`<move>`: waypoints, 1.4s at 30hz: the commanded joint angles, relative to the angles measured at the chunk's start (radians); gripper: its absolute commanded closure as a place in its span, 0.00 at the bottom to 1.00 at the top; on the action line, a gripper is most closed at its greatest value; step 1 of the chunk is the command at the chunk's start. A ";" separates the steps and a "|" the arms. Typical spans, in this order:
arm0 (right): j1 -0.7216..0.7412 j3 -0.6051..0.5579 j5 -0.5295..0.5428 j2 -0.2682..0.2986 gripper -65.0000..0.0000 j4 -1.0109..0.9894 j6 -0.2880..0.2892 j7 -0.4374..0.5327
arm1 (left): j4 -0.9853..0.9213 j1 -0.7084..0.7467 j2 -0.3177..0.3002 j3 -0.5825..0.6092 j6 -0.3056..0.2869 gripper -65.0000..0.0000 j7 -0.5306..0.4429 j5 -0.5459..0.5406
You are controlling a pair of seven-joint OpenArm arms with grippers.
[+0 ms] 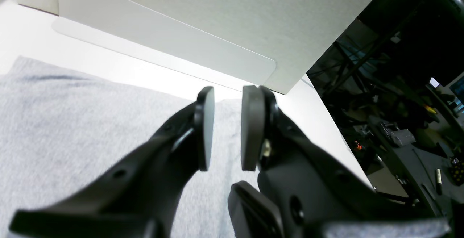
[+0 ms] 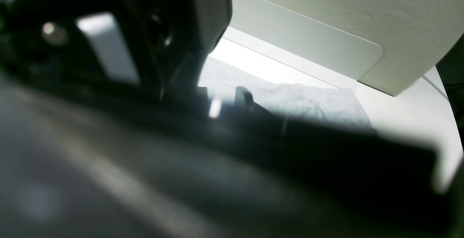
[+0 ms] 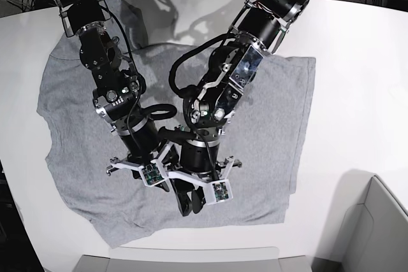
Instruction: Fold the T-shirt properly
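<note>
grey cotton under two arms

the t-shirt (image 3: 268,125) lies spread flat on the white table (image 3: 357,62), beneath both sets of fingers. the left gripper (image 1: 227,129) hangs parted and empty above the cloth. the right gripper (image 3: 164,184) beside it is blurred, but also parted and empty.

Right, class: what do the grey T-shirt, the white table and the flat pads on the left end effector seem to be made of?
The heather-grey T-shirt looks like soft knit cotton: flecked, matte, slightly fuzzy. The white table seems a smooth laminate or painted board, showing glare and soft shadows. The flat dark grey pads of the left end effector look like matte rubber or plastic; which one is unclear.
</note>
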 commanded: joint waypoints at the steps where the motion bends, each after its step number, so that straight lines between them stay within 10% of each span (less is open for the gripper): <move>1: 0.051 0.012 0.007 -0.012 0.79 0.017 -0.028 0.081 | 0.014 -0.002 0.031 0.015 -0.051 0.80 0.053 -0.046; 22: 0.083 0.064 0.004 -0.014 0.79 -0.047 -0.028 0.085 | 0.020 -0.047 0.033 0.008 -0.051 0.83 0.053 -0.055; 29: 0.081 0.064 0.008 -0.035 0.79 -0.118 -0.028 0.328 | 0.020 -0.059 0.033 0.002 -0.051 1.00 0.053 -0.055; 42: 0.124 0.080 0.002 -0.063 0.79 -0.159 -0.031 0.228 | -0.006 -0.068 0.033 0.001 -0.051 1.00 0.053 -0.057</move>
